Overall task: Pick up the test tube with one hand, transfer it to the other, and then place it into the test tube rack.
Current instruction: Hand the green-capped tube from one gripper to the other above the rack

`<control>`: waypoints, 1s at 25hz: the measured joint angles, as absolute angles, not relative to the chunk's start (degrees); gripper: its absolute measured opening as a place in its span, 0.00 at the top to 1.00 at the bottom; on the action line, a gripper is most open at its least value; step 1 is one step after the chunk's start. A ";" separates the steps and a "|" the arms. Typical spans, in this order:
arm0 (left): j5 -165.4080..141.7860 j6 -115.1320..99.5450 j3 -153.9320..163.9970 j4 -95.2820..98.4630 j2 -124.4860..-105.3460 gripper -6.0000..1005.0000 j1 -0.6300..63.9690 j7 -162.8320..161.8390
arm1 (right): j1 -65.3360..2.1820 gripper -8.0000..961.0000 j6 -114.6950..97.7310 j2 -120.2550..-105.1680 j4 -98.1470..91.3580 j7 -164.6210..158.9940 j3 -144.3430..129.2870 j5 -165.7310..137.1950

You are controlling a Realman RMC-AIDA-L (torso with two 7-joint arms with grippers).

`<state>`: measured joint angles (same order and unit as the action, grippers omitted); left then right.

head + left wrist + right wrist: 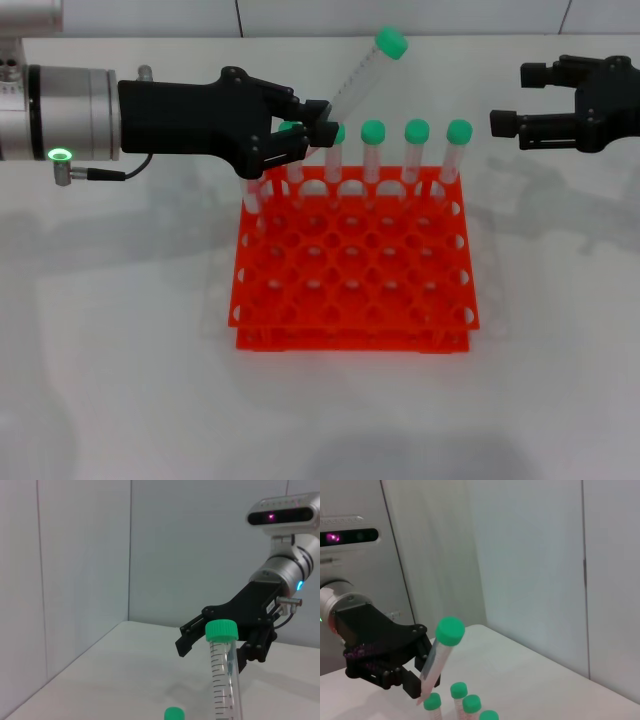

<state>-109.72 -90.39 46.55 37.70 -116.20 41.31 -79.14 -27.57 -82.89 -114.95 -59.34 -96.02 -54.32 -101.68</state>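
My left gripper [318,128] is shut on the lower end of the test tube [356,84], a clear tube with a green cap. The tube tilts up and toward the right, above the back row of the orange-red test tube rack [352,336]. In the right wrist view the same tube [439,655] leans out of the left gripper [420,682]. My right gripper [518,98] hangs open at the right, level with the tube and apart from it. The left wrist view shows the tube [225,680] close up, with the right gripper [207,655] open beyond it.
Several other green-capped tubes [416,150] stand upright in the rack's back row, right below the left gripper. Most of the rack's other holes hold nothing. White tabletop [120,380] surrounds the rack, with a pale wall behind.
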 joint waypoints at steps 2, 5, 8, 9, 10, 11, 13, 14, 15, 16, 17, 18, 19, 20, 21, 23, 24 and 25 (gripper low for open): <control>-109.77 -90.24 46.55 37.70 -116.20 0.79 41.31 -79.31 | -27.60 0.12 -82.88 -114.96 -59.34 -96.05 -54.32 -101.68; -109.78 -89.61 46.35 37.70 -116.13 0.79 41.31 -79.53 | -27.70 0.12 -82.74 -114.96 -59.34 -96.07 -54.39 -101.68; -109.78 -88.89 46.18 37.70 -115.68 0.79 41.27 -79.62 | -28.02 0.12 -82.56 -114.94 -59.32 -96.07 -54.49 -101.68; -109.78 -88.70 46.13 37.73 -115.50 0.79 41.26 -79.63 | -28.13 0.12 -82.55 -114.92 -59.29 -96.07 -54.52 -101.68; -109.75 -88.56 46.09 37.81 -115.35 0.79 41.27 -79.64 | -28.19 0.12 -82.54 -114.92 -59.28 -96.07 -54.54 -101.68; -109.65 -88.40 46.06 37.90 -115.14 0.79 41.35 -79.67 | -28.22 0.12 -82.54 -114.92 -59.28 -96.07 -54.56 -101.68; -109.50 -88.19 46.05 38.01 -114.83 0.79 41.63 -79.70 | -28.26 0.12 -82.53 -114.95 -59.28 -96.06 -54.56 -101.68; -109.44 -88.14 46.05 38.06 -114.71 0.79 41.85 -79.70 | -28.31 0.12 -82.53 -114.96 -59.28 -96.05 -54.58 -101.68; -109.42 -88.12 46.05 38.12 -114.62 0.79 42.19 -79.71 | -28.46 0.12 -82.53 -114.99 -59.29 -96.05 -54.59 -101.68; -109.41 -88.09 46.05 38.15 -114.58 0.79 42.35 -79.71 | -28.62 0.12 -82.52 -114.99 -59.28 -96.05 -54.59 -101.68; -109.41 -88.04 46.05 38.20 -114.46 0.79 42.76 -79.72 | -28.79 0.12 -82.52 -115.00 -59.18 -96.05 -54.61 -101.68; -109.41 -88.00 46.05 38.20 -114.41 0.79 43.00 -79.71 | -28.88 0.12 -82.53 -115.00 -59.10 -96.05 -54.62 -101.68; -109.41 -87.82 46.05 38.18 -114.31 0.79 43.38 -79.72 | -29.00 0.12 -82.52 -114.99 -59.04 -96.05 -54.63 -101.68; -109.42 -87.64 46.08 38.16 -114.25 0.79 43.67 -79.72 | -29.09 0.12 -82.52 -114.99 -59.02 -96.05 -54.66 -101.68; -109.49 -87.32 46.17 38.09 -114.23 0.79 43.98 -79.72 | -29.12 0.12 -82.52 -114.99 -59.02 -96.05 -54.68 -101.68; -109.63 -86.76 46.32 37.95 -114.23 0.79 44.50 -79.72 | -29.27 0.12 -82.53 -114.97 -59.15 -96.06 -54.73 -101.69; -109.66 -86.68 46.36 37.89 -114.26 0.79 44.67 -79.71 | -29.32 0.12 -82.53 -114.97 -59.19 -96.06 -54.69 -101.70; -109.67 -86.62 46.38 37.83 -114.33 0.79 44.86 -79.70 | -29.38 0.12 -82.54 -114.96 -59.21 -96.06 -54.62 -101.70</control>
